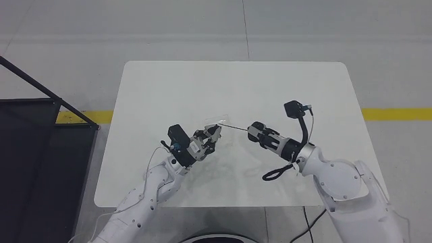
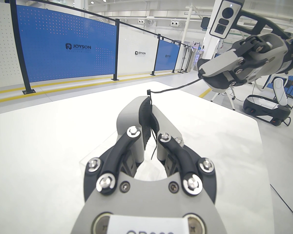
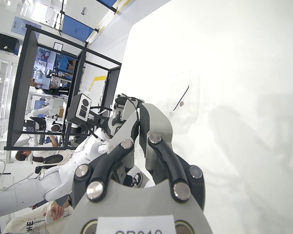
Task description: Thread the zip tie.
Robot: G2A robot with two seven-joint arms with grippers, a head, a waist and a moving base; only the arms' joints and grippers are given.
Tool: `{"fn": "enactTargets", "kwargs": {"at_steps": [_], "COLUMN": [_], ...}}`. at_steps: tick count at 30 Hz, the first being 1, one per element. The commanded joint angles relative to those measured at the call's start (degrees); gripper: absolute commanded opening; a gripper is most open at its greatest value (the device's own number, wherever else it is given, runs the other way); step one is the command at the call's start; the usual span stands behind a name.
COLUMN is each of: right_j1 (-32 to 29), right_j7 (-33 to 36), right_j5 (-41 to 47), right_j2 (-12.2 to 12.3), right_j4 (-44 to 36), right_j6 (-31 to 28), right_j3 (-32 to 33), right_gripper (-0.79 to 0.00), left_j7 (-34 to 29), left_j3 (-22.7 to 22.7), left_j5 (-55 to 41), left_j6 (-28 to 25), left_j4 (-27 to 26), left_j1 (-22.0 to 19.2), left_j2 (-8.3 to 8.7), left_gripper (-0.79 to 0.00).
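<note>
The zip tie [image 1: 233,128] is a thin black strap held up off the desk [image 1: 304,94], stretched between the two tools over the middle of the near half. In the left wrist view its small square head [image 2: 148,91] stands just above the left tool's [image 2: 149,105] fingertips. From the head the strap [image 2: 175,88] runs across in a shallow curve to the right tool [image 2: 202,74]. A thin black strand also runs down between the left tool's pads and ends loose below them; whether this is the tail already passed through the head cannot be told. The left tool [image 1: 214,133] is pressed together on the zip tie just under the head. The right tool [image 1: 252,131] is closed on the far end of the strap, with its fingertips [image 3: 138,113] meeting on the strand. The two tools face each other, close but apart. On the desk just beyond the left tool lies a clear tray [image 1: 217,117], and in the right wrist view it [image 3: 195,83] holds another black strip [image 3: 184,93].
</note>
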Motion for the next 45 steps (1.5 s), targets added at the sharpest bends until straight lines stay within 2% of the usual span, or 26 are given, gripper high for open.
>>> {"fn": "enactTargets", "kwargs": {"at_steps": [1,45], "right_j1": [-0.15,-3.27], "right_j7": [0.07,-2.50], "right_j5": [-0.03,-0.80], "right_j2": [0.01,0.07], "right_j4": [-0.21,-2.75], "right_j6": [-0.08,-0.84], "right_j3": [-0.03,0.12], "right_gripper": [-0.785,-0.785], "left_j7": [0.00,0.00], "left_j3": [0.00,0.00], "left_j5": [0.00,0.00], "left_j6": [0.00,0.00], "left_j4": [0.00,0.00], "left_j1": [0.00,0.00], "left_j2": [0.00,0.00], "left_gripper": [-0.785,-0.785]}}
